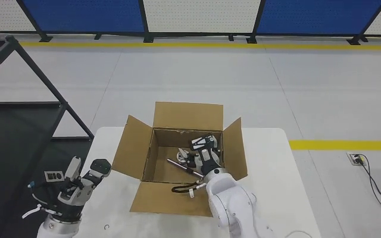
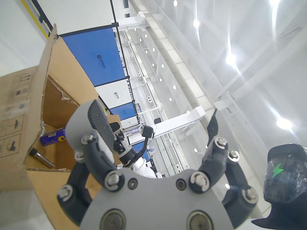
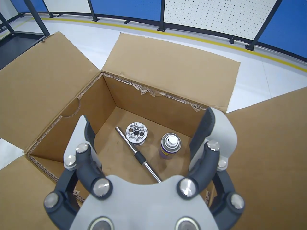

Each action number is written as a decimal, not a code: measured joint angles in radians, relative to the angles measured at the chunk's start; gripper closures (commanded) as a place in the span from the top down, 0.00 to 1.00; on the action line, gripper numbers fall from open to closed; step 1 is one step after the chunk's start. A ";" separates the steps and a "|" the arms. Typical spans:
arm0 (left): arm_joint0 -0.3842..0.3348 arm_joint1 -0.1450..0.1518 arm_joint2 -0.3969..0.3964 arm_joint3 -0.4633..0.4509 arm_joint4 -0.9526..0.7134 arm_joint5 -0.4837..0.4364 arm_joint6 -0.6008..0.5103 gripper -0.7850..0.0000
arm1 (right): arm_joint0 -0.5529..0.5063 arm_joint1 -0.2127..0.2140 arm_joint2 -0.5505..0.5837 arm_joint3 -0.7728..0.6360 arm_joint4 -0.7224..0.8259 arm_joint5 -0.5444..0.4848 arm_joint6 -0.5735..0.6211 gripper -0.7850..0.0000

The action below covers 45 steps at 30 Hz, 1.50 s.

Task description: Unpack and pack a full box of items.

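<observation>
Cardboard box (image 3: 156, 107), flaps open. Contents: steel rod (image 3: 136, 153), machined metal disc (image 3: 136, 133) (possibly a hub), spray can (image 3: 170, 143) standing upright. All lie below the right pincer (image 3: 147, 117), which hangs spread and empty over the opening. Left pincer (image 2: 156, 111): spread, empty, beside the box. Risks: a descending finger could topple the can, and the rod could roll out of a grasp.

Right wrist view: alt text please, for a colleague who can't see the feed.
The open right gripper hangs over an open cardboard box. On the box floor lie a metal rod and a round metal part, with a spray can standing upright beside them.
</observation>
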 measured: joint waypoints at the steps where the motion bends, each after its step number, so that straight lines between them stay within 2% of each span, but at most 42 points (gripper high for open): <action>1: -0.005 -0.001 0.005 -0.002 0.001 0.014 0.005 1.00 | -0.011 0.001 0.007 -0.024 0.015 -0.016 0.000 1.00; 6: -0.029 -0.001 -0.011 -0.002 -0.031 0.055 0.016 1.00 | -0.068 0.009 0.049 -0.157 0.073 -0.062 0.027 1.00; 11: -0.043 0.004 -0.075 0.006 -0.046 0.100 0.014 1.00 | -0.145 0.018 0.107 -0.328 0.148 -0.082 0.087 1.00; 17: -0.057 0.013 -0.144 0.019 -0.035 0.174 -0.019 1.00 | -0.207 0.028 0.230 -0.465 0.326 -0.098 0.151 1.00; 26: -0.101 0.032 -0.194 0.096 -0.075 0.340 -0.159 1.00 | -0.199 0.044 0.444 -0.474 0.583 -0.074 0.260 1.00; 31: -0.114 0.038 -0.202 0.119 -0.046 0.374 -0.175 1.00 | -0.185 0.054 0.537 -0.439 0.682 -0.037 0.293 1.00; 42: -0.113 0.038 -0.201 0.119 -0.047 0.375 -0.175 1.00 | -0.185 0.054 0.540 -0.438 0.681 -0.037 0.295 1.00; 45: -0.121 0.042 -0.194 0.122 -0.037 0.431 -0.170 1.00 | -0.201 0.056 0.537 -0.423 0.714 -0.043 0.294 1.00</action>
